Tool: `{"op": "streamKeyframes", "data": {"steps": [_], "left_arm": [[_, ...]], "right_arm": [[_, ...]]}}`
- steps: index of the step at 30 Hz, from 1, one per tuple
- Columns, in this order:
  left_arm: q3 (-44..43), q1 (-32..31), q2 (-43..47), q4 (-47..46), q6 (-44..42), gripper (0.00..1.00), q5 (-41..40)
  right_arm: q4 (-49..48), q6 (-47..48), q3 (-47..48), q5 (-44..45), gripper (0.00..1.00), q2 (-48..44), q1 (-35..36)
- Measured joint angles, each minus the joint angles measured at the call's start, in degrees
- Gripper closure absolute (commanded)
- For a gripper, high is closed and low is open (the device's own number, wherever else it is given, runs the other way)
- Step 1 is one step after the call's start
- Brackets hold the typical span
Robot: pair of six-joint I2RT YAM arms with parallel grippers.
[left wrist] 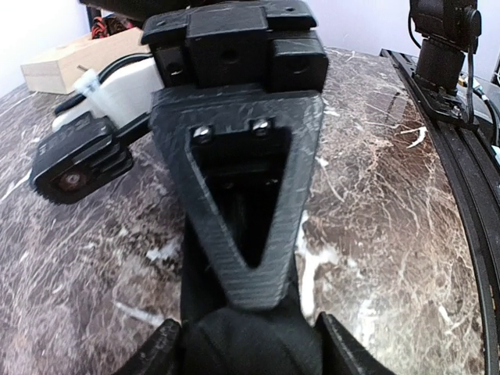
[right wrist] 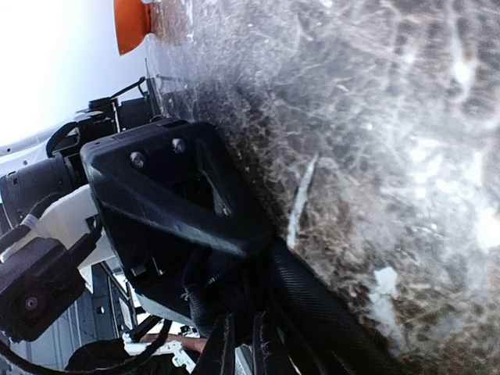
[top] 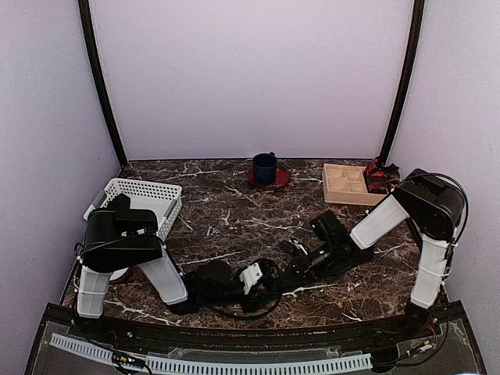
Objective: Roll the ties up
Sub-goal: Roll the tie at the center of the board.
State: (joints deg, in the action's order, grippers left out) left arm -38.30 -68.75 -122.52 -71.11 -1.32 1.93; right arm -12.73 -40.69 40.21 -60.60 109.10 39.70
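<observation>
Near the marble table's (top: 234,211) front edge, the right gripper (right wrist: 244,348) pinches a bunched black tie (left wrist: 234,351) while the left gripper (left wrist: 251,336) straddles it, grip unclear; rolling seems underway, likely needing another tight wrap.

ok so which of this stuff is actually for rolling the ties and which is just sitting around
for the job:
- black tie, bunched at the bottom of the left wrist view

just lying about:
- white basket
- blue cup on red coaster
- wooden tray
- red-and-black item in it
</observation>
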Motion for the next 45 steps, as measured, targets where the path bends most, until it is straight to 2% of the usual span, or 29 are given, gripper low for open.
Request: {"op": "streamKeyframes", "data": {"steps": [2, 5, 10, 12, 16, 23, 28, 29, 32, 35, 39, 45], "left_arm": [[-0.9, 0.0, -0.5, 0.1, 0.0, 0.60, 0.2], [-1.0, 0.0, -0.5, 0.5, 0.0, 0.68, 0.3], [-1.2, -0.1, 0.7, 3.7, 0.2, 0.71, -0.4], [-1.6, -0.2, 1.8, 6.4, 0.5, 0.70, -1.1], [-2.2, -0.3, 3.6, 11.1, 1.5, 0.68, -1.7], [-3.3, -0.3, 4.4, 15.1, 3.7, 0.65, -2.1], [-4.2, -0.3, 4.5, 16.7, 4.8, 0.64, -2.1], [-4.4, -0.3, 4.5, 17.0, 4.8, 0.65, -2.1], [-4.7, -0.3, 4.5, 17.5, 5.0, 0.65, -1.9], [-4.8, -0.3, 4.5, 17.6, 5.0, 0.65, -1.8], [-4.9, -0.3, 4.5, 17.7, 5.0, 0.65, -1.6], [-5.2, -0.3, 4.5, 18.1, 5.0, 0.65, -1.1]], "right_arm": [[-0.5, 0.1, 0.0, -0.3, 1.00, 0.4, -0.1], [-0.6, 0.2, 0.0, -0.4, 0.97, 0.4, -0.2], [3.2, 1.9, 0.8, 1.4, 0.69, -0.5, -0.4], [6.1, 2.4, 1.2, 2.5, 0.63, -1.9, -0.4], [12.4, 3.1, 3.0, 6.9, 0.62, -5.6, 0.0], [18.7, 3.3, 6.1, 11.0, 0.64, -6.3, 1.9], [20.3, 3.6, 8.9, 11.6, 0.79, -5.0, 3.1], [20.4, 3.9, 9.3, 11.6, 0.78, -4.7, 3.2], [21.5, 4.5, 10.3, 11.8, 0.65, -4.3, 3.5], [22.8, 5.4, 10.4, 12.7, 0.60, -4.4, 3.5], [25.0, 5.9, 10.3, 13.8, 0.57, -6.8, 3.5], [25.9, 5.9, 10.6, 14.1, 0.59, -11.3, 3.6]]}}
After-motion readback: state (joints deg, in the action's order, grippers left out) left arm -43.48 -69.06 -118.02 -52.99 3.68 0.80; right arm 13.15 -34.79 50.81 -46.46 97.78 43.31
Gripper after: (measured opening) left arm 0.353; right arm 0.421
